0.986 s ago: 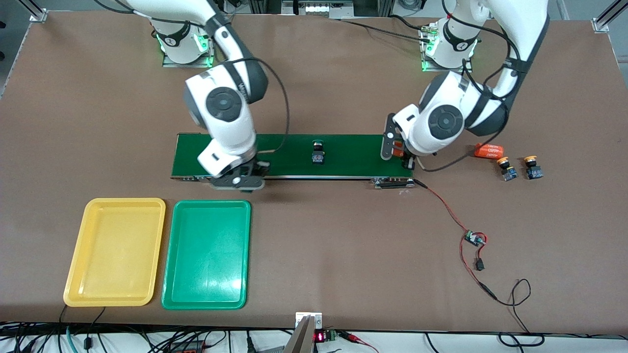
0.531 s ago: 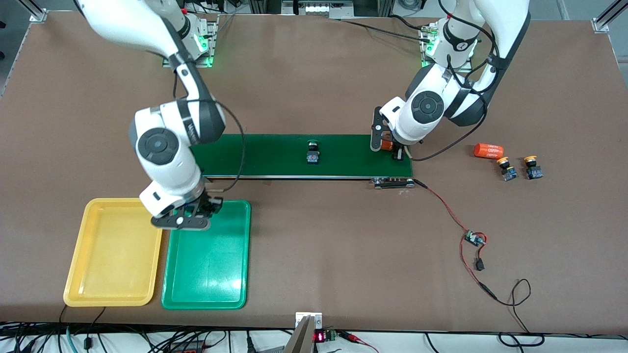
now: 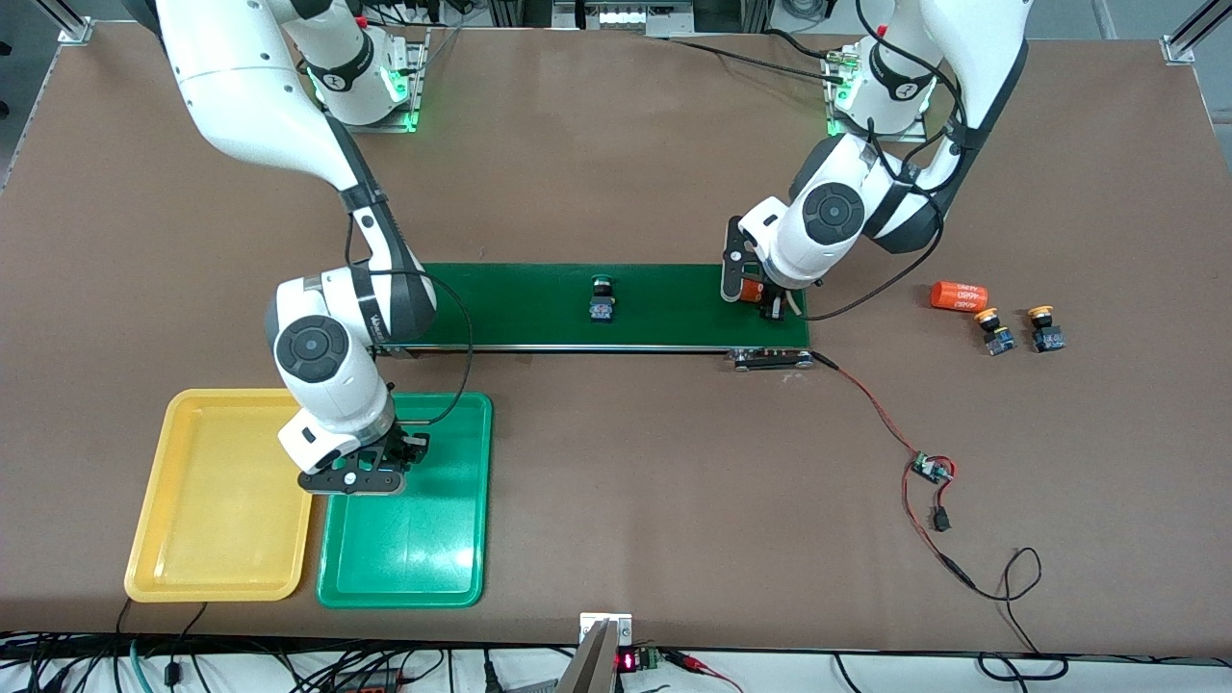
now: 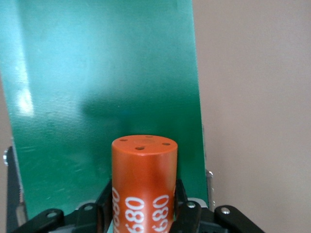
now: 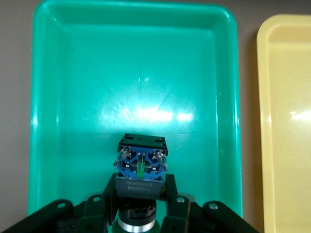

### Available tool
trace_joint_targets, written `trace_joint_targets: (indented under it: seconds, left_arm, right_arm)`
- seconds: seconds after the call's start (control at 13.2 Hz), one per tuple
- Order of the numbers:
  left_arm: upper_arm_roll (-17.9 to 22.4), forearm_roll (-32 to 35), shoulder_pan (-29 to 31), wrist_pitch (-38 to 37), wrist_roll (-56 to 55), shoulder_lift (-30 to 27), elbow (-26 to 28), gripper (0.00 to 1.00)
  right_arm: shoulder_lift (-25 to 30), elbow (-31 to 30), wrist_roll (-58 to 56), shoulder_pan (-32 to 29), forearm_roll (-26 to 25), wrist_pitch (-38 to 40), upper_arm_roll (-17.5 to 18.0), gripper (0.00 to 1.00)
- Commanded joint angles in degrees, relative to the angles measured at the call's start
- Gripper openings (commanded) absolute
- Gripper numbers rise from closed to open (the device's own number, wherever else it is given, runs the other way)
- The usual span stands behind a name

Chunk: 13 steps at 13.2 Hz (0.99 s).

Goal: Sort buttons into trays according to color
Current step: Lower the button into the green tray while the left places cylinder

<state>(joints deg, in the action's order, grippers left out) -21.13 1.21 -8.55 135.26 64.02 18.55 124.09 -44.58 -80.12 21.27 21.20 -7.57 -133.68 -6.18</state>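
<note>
While the right claw hangs over the green tray, it grips a button with its bluish base facing the tray. Beside that lies the yellow tray. At the left arm's end of the conveyor belt, the left claw holds an orange cylinder. One green button sits mid-belt; two yellow-orange buttons stand on the table beside another orange cylinder
</note>
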Motion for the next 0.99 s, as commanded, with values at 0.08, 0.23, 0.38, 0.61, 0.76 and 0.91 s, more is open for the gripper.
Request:
trace_joint_targets:
  seconds: [0.08,0.23,0.38,0.61,0.76,0.91]
  left_arm:
    - [2.0,-0.8,-0.5,0.3,0.1,-2.9,-1.6,1.00]
    - [5.6,-0.6,-0.1,-0.1,0.3,-5.2,-1.5,1.00]
    - [11.5,-0.5,2.0,-2.2,1.2,-6.2,-1.2,1.00]
    - [16.6,-0.5,4.5,-4.0,2.1,-6.2,-0.7,1.00]
    - [17.2,-0.2,6.3,-4.1,2.3,-6.0,0.4,1.00]
    - [17.4,-0.2,9.6,-4.0,2.3,-5.5,0.5,1.00]
  right_arm:
    - [-1.8,1.5,-1.5,-1.9,-0.5,0.2,0.7,0.04]
    - [-3.4,1.5,-1.5,-1.9,-0.5,0.2,0.7,0.04]
    - [-3.8,1.5,-1.5,-1.9,-0.4,0.3,0.8,0.09]
    - [-4.2,1.5,-1.5,-1.8,-0.5,0.3,0.8,0.42]
    - [-4.2,1.5,-1.5,-1.8,-0.4,0.3,0.9,0.68]
    - [-4.1,1.5,-1.5,-1.8,-0.5,0.5,0.9,0.85]
